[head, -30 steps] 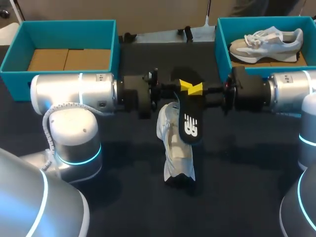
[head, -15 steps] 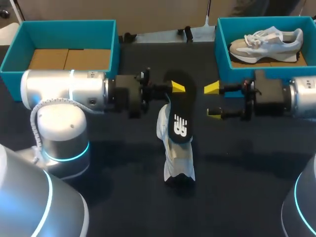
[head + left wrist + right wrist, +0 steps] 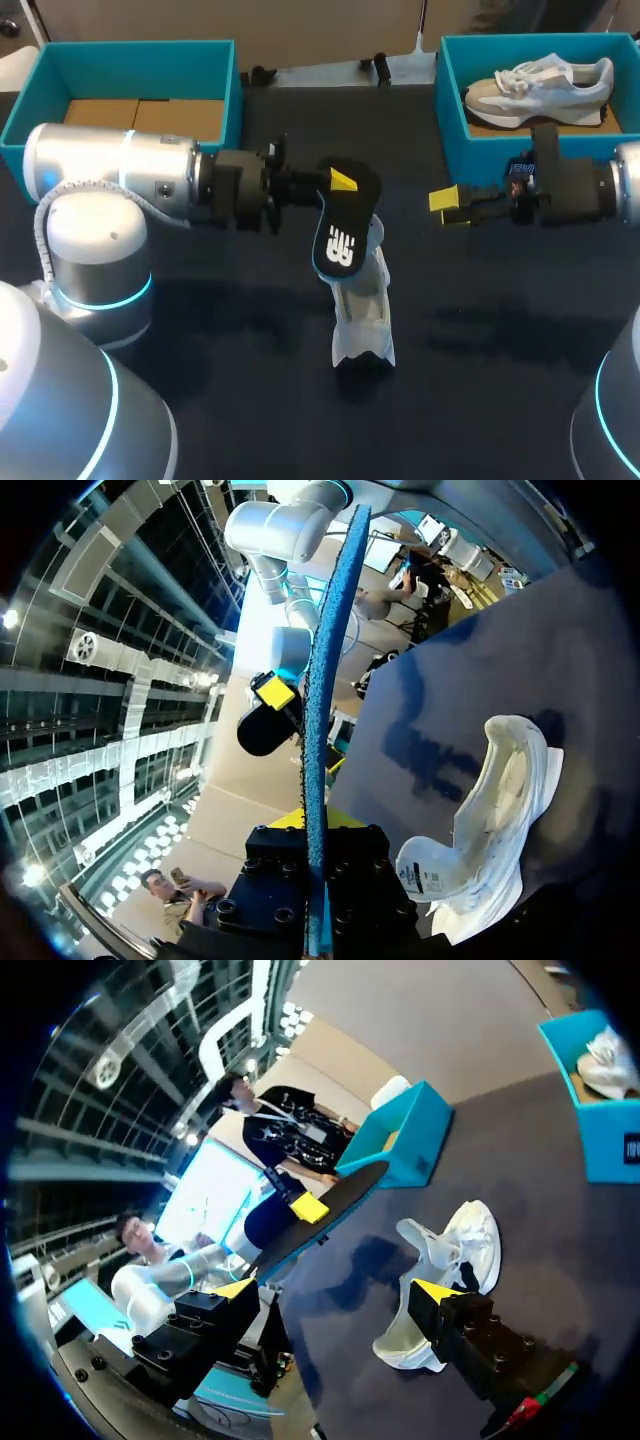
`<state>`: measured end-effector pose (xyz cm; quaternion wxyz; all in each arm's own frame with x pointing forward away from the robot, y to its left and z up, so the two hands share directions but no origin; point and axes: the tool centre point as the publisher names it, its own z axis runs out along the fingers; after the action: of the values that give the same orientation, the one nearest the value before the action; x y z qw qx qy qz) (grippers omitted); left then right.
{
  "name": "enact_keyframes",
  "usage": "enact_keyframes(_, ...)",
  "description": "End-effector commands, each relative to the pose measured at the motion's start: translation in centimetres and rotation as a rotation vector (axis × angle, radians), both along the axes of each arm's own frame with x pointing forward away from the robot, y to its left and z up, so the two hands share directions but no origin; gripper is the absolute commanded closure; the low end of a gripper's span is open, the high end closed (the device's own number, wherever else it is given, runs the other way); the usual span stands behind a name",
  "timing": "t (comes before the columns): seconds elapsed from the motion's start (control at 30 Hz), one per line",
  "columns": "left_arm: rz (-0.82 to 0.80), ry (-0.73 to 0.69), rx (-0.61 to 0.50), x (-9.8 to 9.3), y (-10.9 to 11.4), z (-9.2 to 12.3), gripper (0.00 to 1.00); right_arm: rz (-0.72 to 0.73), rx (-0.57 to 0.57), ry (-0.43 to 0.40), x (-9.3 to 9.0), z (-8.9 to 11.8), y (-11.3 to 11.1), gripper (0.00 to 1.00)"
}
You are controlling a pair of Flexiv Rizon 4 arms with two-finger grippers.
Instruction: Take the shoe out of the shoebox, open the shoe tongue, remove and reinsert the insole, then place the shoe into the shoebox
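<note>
My left gripper (image 3: 342, 181) is shut on the toe end of the black insole (image 3: 340, 228), which hangs tilted above the table. In the left wrist view the insole (image 3: 325, 680) shows edge-on with its blue underside, clamped between my fingers. The white shoe (image 3: 362, 305) lies on the dark table just under the insole, its tongue pulled open. My right gripper (image 3: 446, 205) stands open to the right of the insole, apart from it, with nothing between its fingers. From the right wrist, the insole (image 3: 320, 1215) and the shoe (image 3: 440, 1270) lie ahead of the open gripper (image 3: 335, 1290).
A teal shoebox (image 3: 230, 95) with a cardboard floor stands at the back left. Another teal shoebox (image 3: 450, 100) at the back right holds a second white shoe (image 3: 545, 85), just behind my right wrist.
My right gripper opened, let go of the insole and drew back to the right. My left arm pulled the insole leftward and tilted it over the shoe.
</note>
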<state>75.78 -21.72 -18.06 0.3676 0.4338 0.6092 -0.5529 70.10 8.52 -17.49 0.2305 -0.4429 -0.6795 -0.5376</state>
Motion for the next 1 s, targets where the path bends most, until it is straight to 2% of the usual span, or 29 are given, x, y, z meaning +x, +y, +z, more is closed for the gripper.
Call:
enact_keyframes(0.03,-0.001,0.000,0.003,0.03,-0.03,0.03,1.00,-0.003,0.001,-0.004,-0.33,0.10,-0.08,0.00)
enact_keyframes(0.23,-0.001,0.000,0.003,0.03,-0.03,0.03,1.00,-0.003,0.001,-0.004,-0.33,0.10,-0.08,0.00)
enact_keyframes(0.27,-0.001,0.000,0.003,0.03,-0.03,0.03,1.00,0.054,-0.075,-0.009,-0.02,0.19,0.28,0.00)
enact_keyframes(0.33,-0.001,0.000,0.003,0.03,-0.03,0.03,1.00,0.091,-0.149,-0.151,0.28,0.50,0.50,0.00)
enact_keyframes(0.4,-0.001,0.000,0.003,0.03,-0.03,0.03,1.00,0.121,-0.225,-0.257,0.19,0.57,0.36,0.00)
enact_keyframes(0.47,-0.001,0.000,0.003,0.03,-0.03,0.03,1.00,0.189,-0.275,-0.431,-0.20,0.85,0.40,0.00)
enact_keyframes(0.5,-0.001,0.000,0.003,0.03,-0.03,0.03,1.00,0.228,-0.302,-0.482,-0.38,0.83,0.45,0.00)
enact_keyframes(0.6,-0.001,0.000,0.003,0.03,-0.03,0.03,1.00,0.280,-0.336,-0.541,-0.59,0.51,0.30,0.00)
enact_keyframes(1.0,-0.001,0.000,0.003,0.03,-0.03,0.03,1.00,0.305,-0.335,-0.541,-0.58,0.01,0.00,0.00)
